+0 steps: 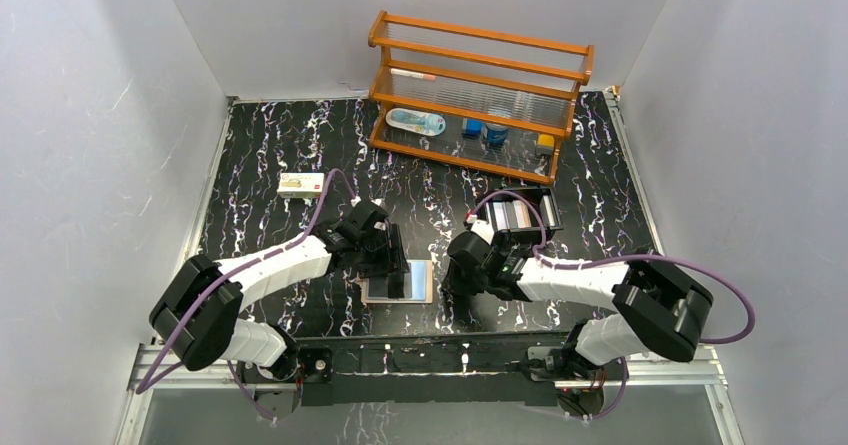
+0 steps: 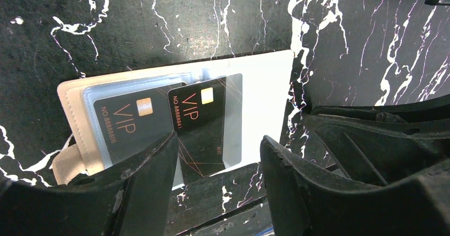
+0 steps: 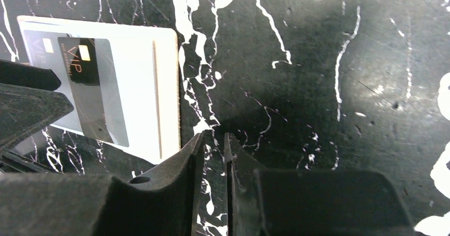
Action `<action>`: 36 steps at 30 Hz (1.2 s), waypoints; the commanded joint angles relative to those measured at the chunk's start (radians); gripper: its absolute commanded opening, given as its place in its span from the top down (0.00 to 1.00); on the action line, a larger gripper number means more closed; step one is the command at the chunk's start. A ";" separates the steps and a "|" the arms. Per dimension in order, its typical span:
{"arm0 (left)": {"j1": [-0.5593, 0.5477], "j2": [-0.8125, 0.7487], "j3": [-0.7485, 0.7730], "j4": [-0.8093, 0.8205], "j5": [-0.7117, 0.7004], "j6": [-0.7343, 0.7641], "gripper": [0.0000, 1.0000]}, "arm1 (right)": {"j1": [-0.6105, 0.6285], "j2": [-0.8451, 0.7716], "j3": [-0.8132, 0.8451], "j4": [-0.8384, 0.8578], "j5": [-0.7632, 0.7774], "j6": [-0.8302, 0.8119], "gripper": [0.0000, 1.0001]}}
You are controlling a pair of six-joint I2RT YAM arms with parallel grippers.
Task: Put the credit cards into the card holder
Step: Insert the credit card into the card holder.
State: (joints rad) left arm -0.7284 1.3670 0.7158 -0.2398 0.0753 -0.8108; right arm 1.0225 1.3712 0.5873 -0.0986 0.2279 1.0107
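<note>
A cream, open, flat card holder (image 2: 265,98) lies on the black, white-veined marble bench (image 1: 260,145), near the middle of its near edge and between the two arms. Two dark plastic credit cards with orange "VIP" lettering lie on it. The left card (image 2: 127,124) sits under a clear sleeve. The right card (image 2: 201,124) overlaps the left card's edge and lies across a clear pocket; how far it is tucked in cannot be told. The left end effector (image 2: 217,177) hovers over the holder's far part, its jaws wide apart and gripping nothing. The right end effector (image 3: 214,156) is over bare bench just right of the holder, its jaws narrow and empty.
</note>
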 commanded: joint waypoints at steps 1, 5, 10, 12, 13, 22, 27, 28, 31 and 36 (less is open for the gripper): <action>-0.002 -0.003 0.015 -0.008 -0.003 0.005 0.43 | 0.005 0.037 0.032 0.055 -0.011 -0.011 0.71; -0.002 0.035 0.016 0.000 0.009 0.002 0.43 | 0.004 0.068 0.050 0.066 -0.023 -0.014 0.72; -0.003 0.052 0.016 -0.013 -0.016 0.004 0.43 | 0.007 0.078 0.052 0.074 -0.027 -0.015 0.72; -0.003 0.061 0.017 -0.016 -0.022 0.004 0.42 | 0.007 0.077 0.050 0.074 -0.027 -0.017 0.72; -0.003 0.068 0.017 -0.009 -0.017 0.004 0.42 | 0.006 0.077 0.049 0.074 -0.025 -0.017 0.72; -0.039 0.089 -0.010 0.132 0.109 -0.085 0.42 | 0.008 0.140 0.041 0.141 -0.039 -0.014 0.73; -0.077 0.079 -0.032 0.236 0.166 -0.177 0.42 | 0.008 0.126 0.023 0.142 -0.024 0.005 0.73; -0.078 0.079 -0.029 0.236 0.166 -0.176 0.43 | 0.008 0.115 0.023 0.125 -0.016 0.007 0.73; -0.078 0.052 -0.016 0.212 0.148 -0.157 0.43 | 0.008 0.060 0.023 0.064 0.014 0.012 0.72; -0.071 -0.010 0.029 0.072 0.081 -0.116 0.41 | 0.008 -0.058 0.008 -0.004 0.053 0.023 0.64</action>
State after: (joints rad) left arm -0.7982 1.4334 0.6857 -0.0685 0.1829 -0.9508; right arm 1.0237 1.4033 0.6041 -0.0299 0.2230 1.0187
